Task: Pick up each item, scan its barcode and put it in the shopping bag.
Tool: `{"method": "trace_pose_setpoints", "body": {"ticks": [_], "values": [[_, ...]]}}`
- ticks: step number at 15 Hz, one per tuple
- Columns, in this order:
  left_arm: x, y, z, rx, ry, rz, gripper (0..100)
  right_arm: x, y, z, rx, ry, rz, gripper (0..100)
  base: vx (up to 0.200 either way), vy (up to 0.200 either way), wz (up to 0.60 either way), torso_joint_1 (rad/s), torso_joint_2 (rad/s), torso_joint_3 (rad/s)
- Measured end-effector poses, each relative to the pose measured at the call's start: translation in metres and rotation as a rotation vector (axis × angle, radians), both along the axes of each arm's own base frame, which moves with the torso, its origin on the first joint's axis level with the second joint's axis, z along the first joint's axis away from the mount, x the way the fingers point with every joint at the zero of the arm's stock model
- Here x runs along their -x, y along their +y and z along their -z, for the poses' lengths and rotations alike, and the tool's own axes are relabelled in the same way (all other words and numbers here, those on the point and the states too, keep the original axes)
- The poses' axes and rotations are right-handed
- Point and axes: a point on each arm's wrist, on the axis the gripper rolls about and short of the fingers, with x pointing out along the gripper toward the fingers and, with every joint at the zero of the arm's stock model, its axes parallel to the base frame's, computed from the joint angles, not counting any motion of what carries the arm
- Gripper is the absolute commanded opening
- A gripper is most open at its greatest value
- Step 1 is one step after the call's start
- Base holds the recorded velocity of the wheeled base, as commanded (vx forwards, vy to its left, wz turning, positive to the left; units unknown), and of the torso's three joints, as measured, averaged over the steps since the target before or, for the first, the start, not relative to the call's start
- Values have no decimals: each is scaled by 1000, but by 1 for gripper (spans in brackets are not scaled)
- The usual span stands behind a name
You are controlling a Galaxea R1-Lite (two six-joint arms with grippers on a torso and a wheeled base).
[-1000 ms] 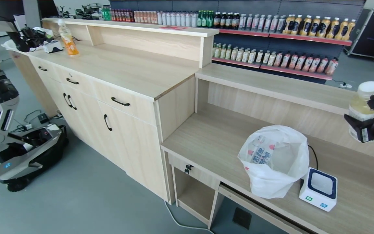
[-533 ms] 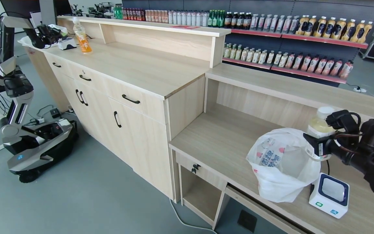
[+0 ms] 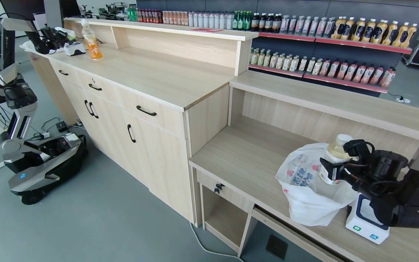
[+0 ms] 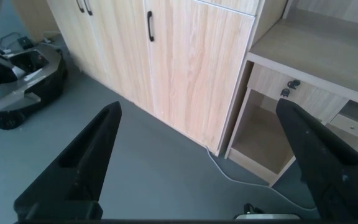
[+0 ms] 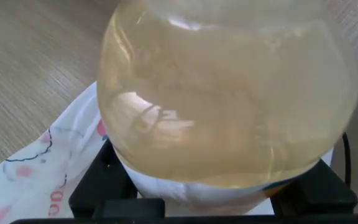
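My right gripper (image 3: 336, 161) is shut on a clear bottle (image 3: 335, 160) of pale yellow drink with a white cap. It holds the bottle upright just over the open mouth of the white plastic shopping bag (image 3: 302, 185) on the low wooden counter (image 3: 246, 153). In the right wrist view the bottle (image 5: 229, 93) is pressed between the black fingers (image 5: 104, 190), with the bag (image 5: 36, 165) beneath it. A white barcode scanner (image 3: 362, 225) stands beside the bag, partly behind my arm. My left gripper (image 4: 197, 109) hangs open over the grey floor in front of the cabinets.
A raised ledge (image 3: 322, 98) runs behind the low counter. On the tall counter to the left stands an orange drink bottle (image 3: 92, 40). Another robot (image 3: 24, 145) is parked on the floor at the left. Shelves of bottles (image 3: 322, 32) line the back wall.
The head camera shifted early on. My right gripper has carried the bottle left and down, from beside the scanner to over the bag's mouth.
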Motion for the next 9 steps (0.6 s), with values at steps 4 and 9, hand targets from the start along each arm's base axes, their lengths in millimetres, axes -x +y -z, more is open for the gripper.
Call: {"method": "trace_pose_setpoints", "body": {"ticks": [4, 9], "values": [[0, 0, 0, 0, 0, 0, 100, -22, 0, 19, -5, -17, -5, 0, 0, 0, 0, 0, 0, 0], [0, 0, 0, 0, 1, 0, 100, -43, 1, 35, -7, -44, -11, 0, 0, 0, 0, 0, 0, 0]]}}
